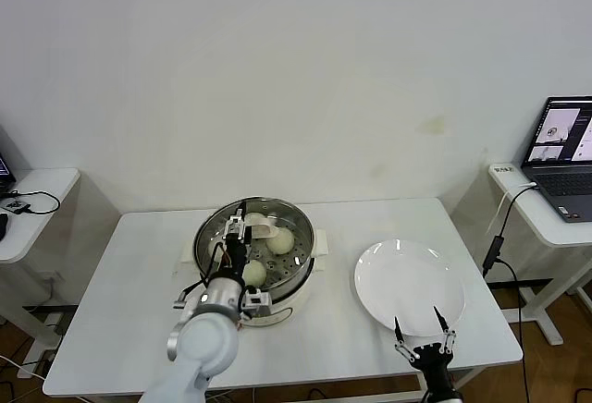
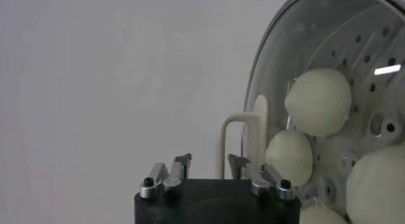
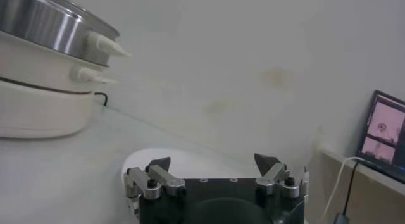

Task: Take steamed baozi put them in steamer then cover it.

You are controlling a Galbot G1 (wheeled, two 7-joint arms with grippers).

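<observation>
The steamer (image 1: 298, 278) stands mid-table on its cream base. The clear glass cover (image 1: 215, 221) lies on it, with its cream handle (image 1: 262, 228) at the centre. Four baozi (image 1: 280, 240) show through the glass, and they show in the left wrist view (image 2: 318, 100) too. My left gripper (image 1: 238, 231) hovers over the cover just beside the handle (image 2: 243, 143). It is open (image 2: 207, 163) and empty, with the handle just past its fingertips. My right gripper (image 1: 423, 327) is open and empty (image 3: 212, 161) at the table's front edge, by the near rim of the plate.
An empty white plate (image 1: 410, 285) lies to the right of the steamer, which shows in the right wrist view (image 3: 44, 29) at the far left. A laptop (image 1: 560, 149) sits on a side table at the right. Another side table with cables (image 1: 28, 201) stands at the left.
</observation>
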